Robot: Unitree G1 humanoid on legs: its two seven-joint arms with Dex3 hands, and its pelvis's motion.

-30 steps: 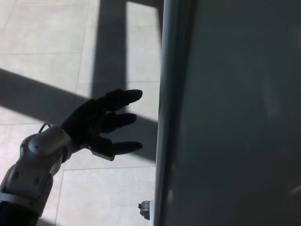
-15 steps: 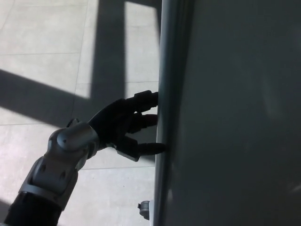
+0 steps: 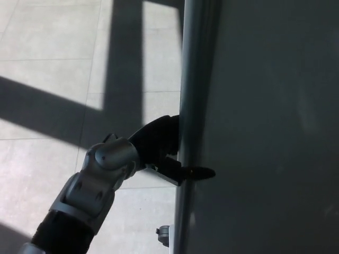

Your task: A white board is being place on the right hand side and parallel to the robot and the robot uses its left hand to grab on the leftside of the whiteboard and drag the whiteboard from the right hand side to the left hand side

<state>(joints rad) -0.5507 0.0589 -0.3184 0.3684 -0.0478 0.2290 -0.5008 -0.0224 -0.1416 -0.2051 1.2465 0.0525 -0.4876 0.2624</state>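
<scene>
A large whiteboard (image 3: 265, 127) fills the right half of the head view, its surface grey and in shadow, with its metal left edge running almost straight up and down through the middle of the picture. The robot's left hand (image 3: 159, 145), black with thick fingers, reaches in from the lower left on a silver wrist and forearm (image 3: 98, 182) and meets that edge about halfway down. The hand is wrapped around the left edge of the whiteboard: two fingers disappear behind the frame, while the thumb (image 3: 197, 172) lies across the front face, pointing to the right and pressing on the surface. The hand is closed on the board's edge, gripping it. To the left lies a pale tiled floor (image 3: 47, 47), crossed by wide dark shadow bands and bright patches of sunlight. Near the bottom, just beside the foot of the board's edge, a small grey caster or bracket (image 3: 163, 234) shows, partly hidden by the frame. The right hand does not appear anywhere in the view.
</scene>
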